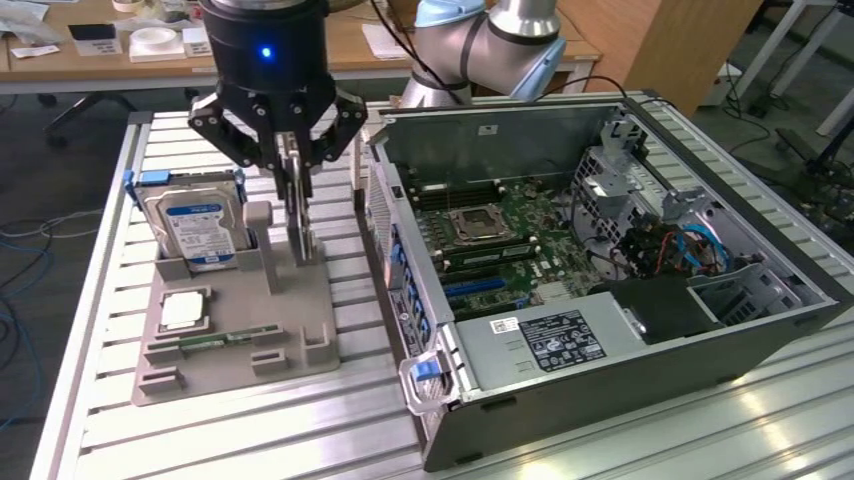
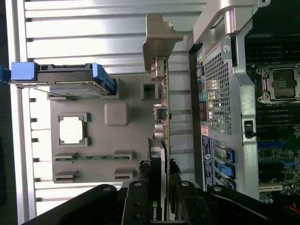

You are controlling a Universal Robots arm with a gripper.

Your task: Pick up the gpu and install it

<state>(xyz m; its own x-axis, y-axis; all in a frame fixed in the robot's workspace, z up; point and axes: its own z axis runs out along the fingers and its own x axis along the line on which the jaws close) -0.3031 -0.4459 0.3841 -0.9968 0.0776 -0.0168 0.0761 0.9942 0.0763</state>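
My pincer (image 1: 294,178) is closed partway on the gpu (image 1: 304,232), gripping its top edge; the card stands upright over the grey holder (image 1: 296,312), beside the open computer case (image 1: 627,385)

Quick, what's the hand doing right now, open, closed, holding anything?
Hand: closed on the gpu, pinching the card from both sides as it stands upright over the gray holder.

Narrow lane around the upright gpu (image 1: 304,240): hard drive (image 1: 196,228) stands near on the exterior view's left, computer case (image 1: 400,250) wall just beside on the right. Case lies open on top. Motherboard (image 1: 501,235) is reachable from above; cables (image 1: 674,245) crowd the end toward the exterior view's right.
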